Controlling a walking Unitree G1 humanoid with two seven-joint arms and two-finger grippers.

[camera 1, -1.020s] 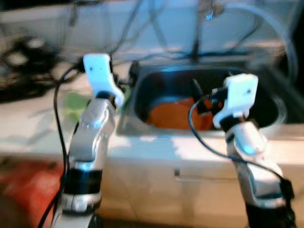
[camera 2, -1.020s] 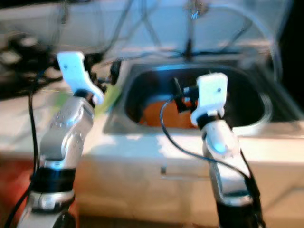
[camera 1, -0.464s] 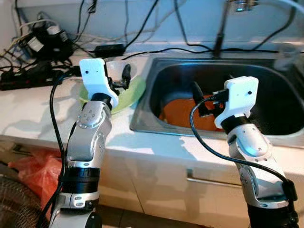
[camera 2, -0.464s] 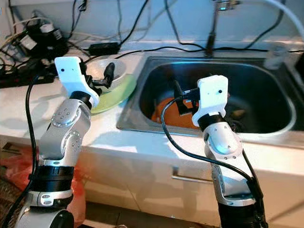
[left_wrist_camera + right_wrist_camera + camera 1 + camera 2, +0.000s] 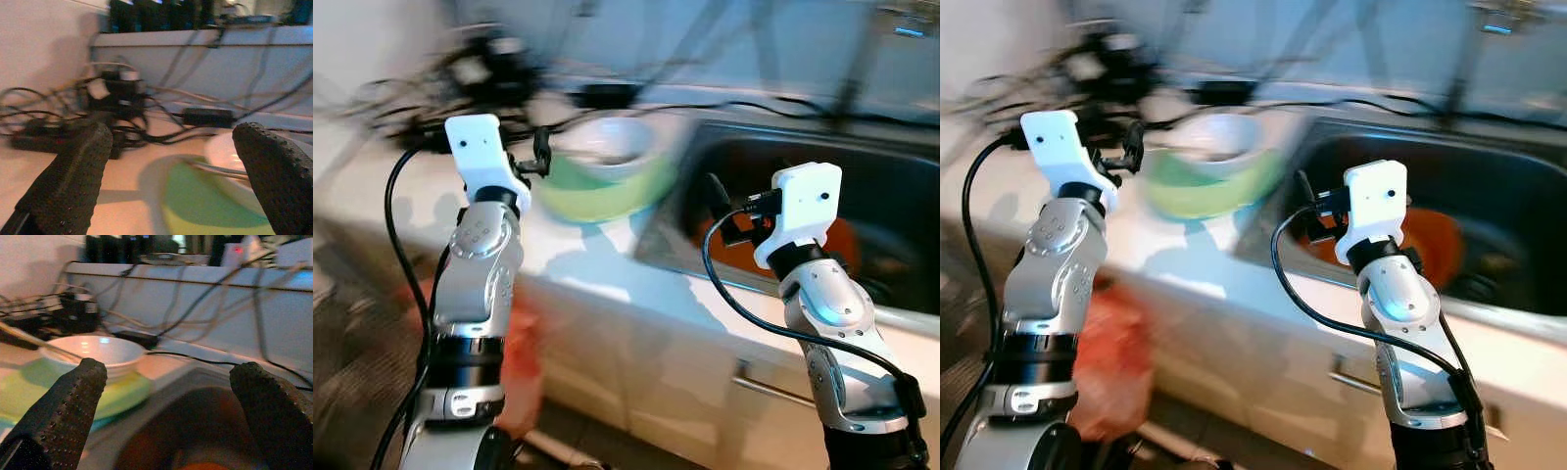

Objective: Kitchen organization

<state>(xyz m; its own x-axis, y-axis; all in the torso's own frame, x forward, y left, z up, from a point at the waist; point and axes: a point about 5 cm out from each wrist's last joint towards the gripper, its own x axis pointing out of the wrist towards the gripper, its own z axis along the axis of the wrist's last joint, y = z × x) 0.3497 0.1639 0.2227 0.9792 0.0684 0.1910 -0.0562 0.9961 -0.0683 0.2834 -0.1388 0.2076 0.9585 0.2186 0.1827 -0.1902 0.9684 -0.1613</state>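
A white bowl (image 5: pixel 612 142) sits on a green plate (image 5: pixel 607 188) on the white counter, just left of the steel sink (image 5: pixel 881 176). An orange dish (image 5: pixel 1432 238) lies in the sink's bottom. My left gripper (image 5: pixel 171 147) is raised above the counter just left of the plate, open and holding nothing; the plate (image 5: pixel 205 205) lies beyond its fingers. My right gripper (image 5: pixel 168 382) hovers over the sink's near left corner, also open and holding nothing, pointing towards the bowl (image 5: pixel 93 352). The head views are blurred.
A tangle of black cables and a power strip (image 5: pixel 115 100) covers the counter's back left, against the wall. A red bag (image 5: pixel 1116 357) lies on the floor below the counter. The cabinet front carries a drawer handle (image 5: pixel 773 390).
The camera has swung to the left, so the sink and plate sit further right in the picture, now blurred. Both arms have swung left too, still raised with open fingers.
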